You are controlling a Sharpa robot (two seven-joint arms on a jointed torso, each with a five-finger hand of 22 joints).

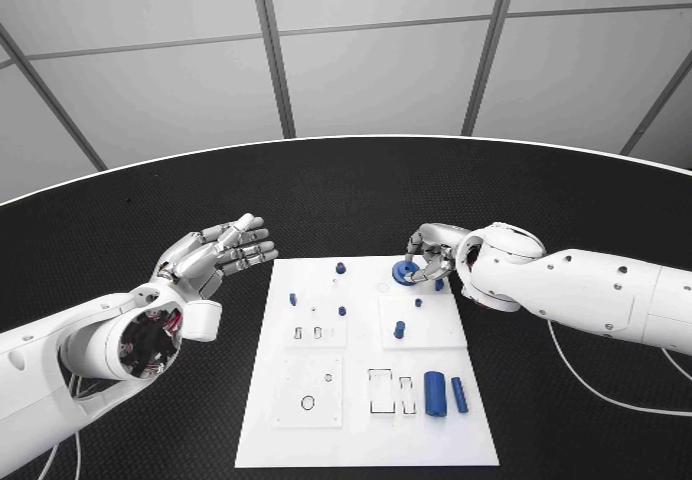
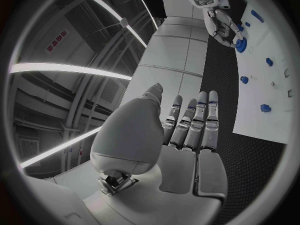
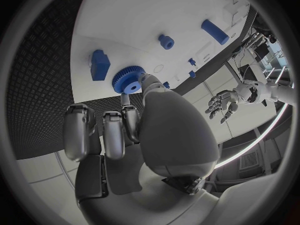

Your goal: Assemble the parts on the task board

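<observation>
R hand [image 1: 430, 252] silver fingertips pinching toothed blue gear [image 3: 128, 79] at far edge of flat white task board [image 1: 346, 430]; L hand [image 1: 224, 252] fingers straight, apart, holding nothing, beside board's far-left corner; blue cylinder [image 1: 434, 391], slim peg [image 1: 459, 394] near board's front; black textured table [image 1: 173, 210]

**White board laid on black table**

A round black table [image 1: 173, 200] (its surface finely textured) is seen with a white task board [image 1: 361, 440] laid flat near its middle. A thin pale cable [image 1: 606, 392] hangs below the right arm, well to the right of the board.
</observation>
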